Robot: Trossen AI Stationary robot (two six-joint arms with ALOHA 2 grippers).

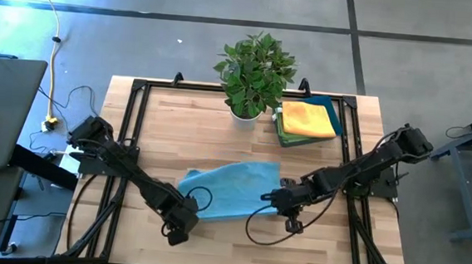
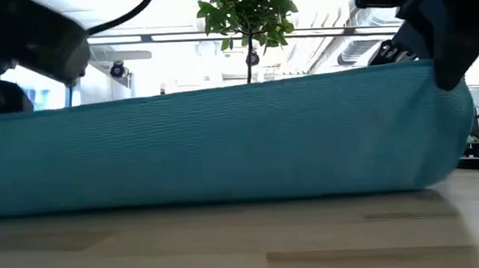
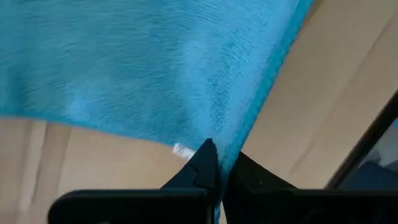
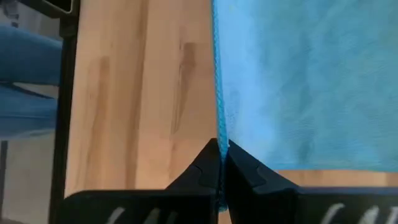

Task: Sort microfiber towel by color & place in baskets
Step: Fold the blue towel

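A blue microfiber towel [image 1: 232, 190] lies mid-table, reaching from the middle toward the near edge. In the low view the blue towel [image 2: 223, 143] stands as a wide band, its bottom on the wood. My left gripper [image 1: 185, 222] is shut on its near left corner. My right gripper [image 1: 279, 203] is shut on its near right corner. At the far right, a yellow towel [image 1: 308, 119] lies folded on a green one in the dark teal basket [image 1: 335, 108]. My left gripper pinches the towel's hemmed edge [image 3: 231, 149] at its near left corner between the two fingers, coming steeply from above. The cloth spreads away from the fingertips toward the table. My right gripper pinches the towel's hemmed edge [image 4: 218, 134] at its near right corner between the two fingers, slanting down from the right. The top edge [image 2: 245, 86] runs nearly straight between the two holds, and the towel's lower part [image 2: 226, 196] rests on the table.
A potted plant in a white pot [image 1: 254, 71] stands at the far middle, just left of the basket. A black frame rail [image 1: 123, 141] runs along the table's sides. Bare wood [image 1: 228, 248] lies near the front edge.
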